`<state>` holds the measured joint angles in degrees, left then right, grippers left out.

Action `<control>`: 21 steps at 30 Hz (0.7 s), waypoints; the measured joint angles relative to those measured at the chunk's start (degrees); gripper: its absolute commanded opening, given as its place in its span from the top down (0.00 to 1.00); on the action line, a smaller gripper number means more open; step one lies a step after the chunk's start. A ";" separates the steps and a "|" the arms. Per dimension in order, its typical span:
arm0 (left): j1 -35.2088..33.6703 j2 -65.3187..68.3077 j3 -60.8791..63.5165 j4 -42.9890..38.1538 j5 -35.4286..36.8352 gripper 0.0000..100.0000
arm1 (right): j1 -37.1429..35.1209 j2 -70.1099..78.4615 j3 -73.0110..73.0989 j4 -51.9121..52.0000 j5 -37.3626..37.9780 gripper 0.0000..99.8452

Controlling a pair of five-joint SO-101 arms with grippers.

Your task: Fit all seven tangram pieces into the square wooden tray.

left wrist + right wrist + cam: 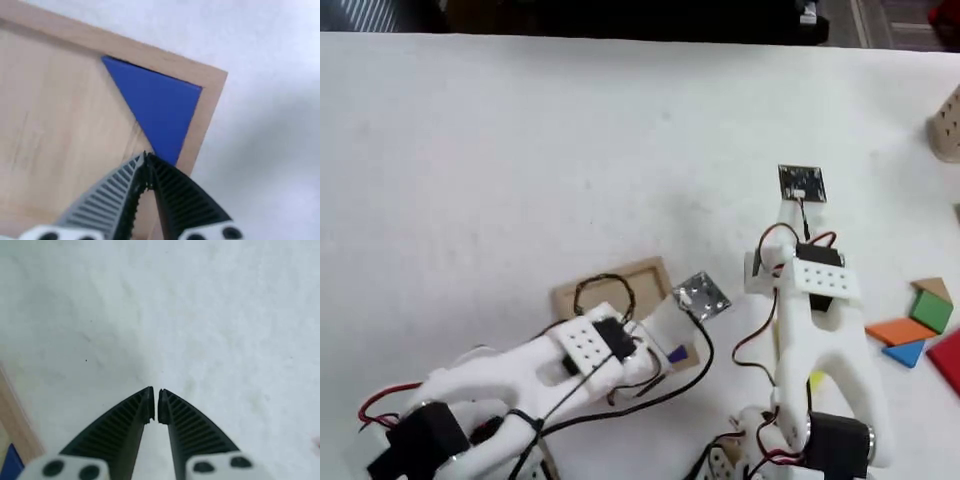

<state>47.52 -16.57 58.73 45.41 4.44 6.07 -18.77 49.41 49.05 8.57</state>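
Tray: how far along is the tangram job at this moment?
Done: one blue triangle lies flat in a corner of the tray. In hand: nothing. The left gripper is shut at the triangle's pointed end, and the right gripper is shut above bare table. Left: the other pieces, among them an orange piece, a green piece and a red piece, loose near the table's edge.

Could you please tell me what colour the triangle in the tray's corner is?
The triangle is blue, seen best in the left wrist view.
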 measured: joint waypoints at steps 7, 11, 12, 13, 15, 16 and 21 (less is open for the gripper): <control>-9.41 -0.18 0.00 -0.35 0.00 0.98 | 0.88 0.00 0.00 0.00 0.00 0.98; -17.14 -4.31 0.00 -0.35 0.00 0.98 | 3.78 0.09 -1.76 2.11 0.00 0.98; -19.16 -5.89 0.00 -0.53 0.00 0.98 | 3.96 0.09 -2.11 2.64 0.00 0.98; -21.10 -7.56 0.18 -1.23 0.00 0.98 | 3.96 0.09 -2.20 2.99 0.00 0.98; -24.00 -11.52 1.49 -3.52 0.00 0.98 | 4.57 0.09 -2.29 3.34 0.09 0.98; -24.97 -13.54 2.90 -4.84 0.00 0.98 | 5.45 0.09 -2.55 3.43 0.09 0.97; -30.42 -19.43 8.00 -9.67 0.00 0.97 | 10.55 0.09 -6.15 6.42 0.18 0.84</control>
<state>17.10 -36.00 66.73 35.74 4.44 16.62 -18.68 43.25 55.47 8.75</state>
